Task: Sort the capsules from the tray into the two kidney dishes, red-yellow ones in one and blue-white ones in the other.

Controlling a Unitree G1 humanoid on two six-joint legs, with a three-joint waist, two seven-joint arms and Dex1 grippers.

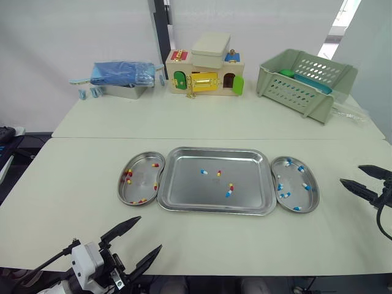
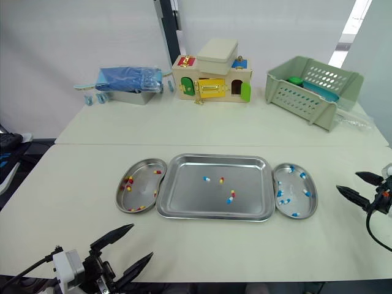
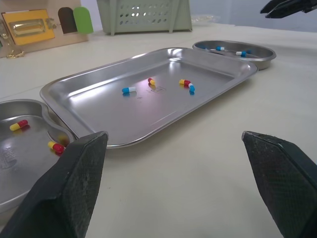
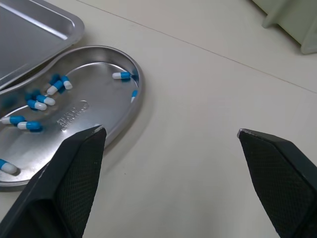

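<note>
Surface (image 1: 79,177): matte off-white top, smooth, with a straight seam running across it behind the dishes.
Room: plain white wall (image 1: 73,30) behind, with a dark upright post (image 1: 160,30) against it.
Back row: crumpled blue cloth (image 1: 122,72) on a metal box, then a wooden toy house (image 1: 205,73) with coloured doors and a brass latch, then a pale green slotted plastic basket (image 1: 303,82), tilted.
Left end effector (image 1: 149,233): low at the near edge, its two black textured fingers spread wide, holding nothing.
Left kidney dish (image 1: 120,187): shiny steel, bean-shaped, touching the tray's left side; red-yellow capsules (image 1: 128,175) lie in it.
Tray (image 1: 217,150): polished steel rectangle with rounded corners and a raised rim; two blue-white and two red-yellow loose capsules (image 1: 228,193) rest near its middle.
Right kidney dish (image 1: 316,197): same steel, against the tray's right side; holds blue-white capsules (image 1: 305,186).
Right end effector (image 1: 351,174): just right of that dish, fingers parted and empty.
</note>
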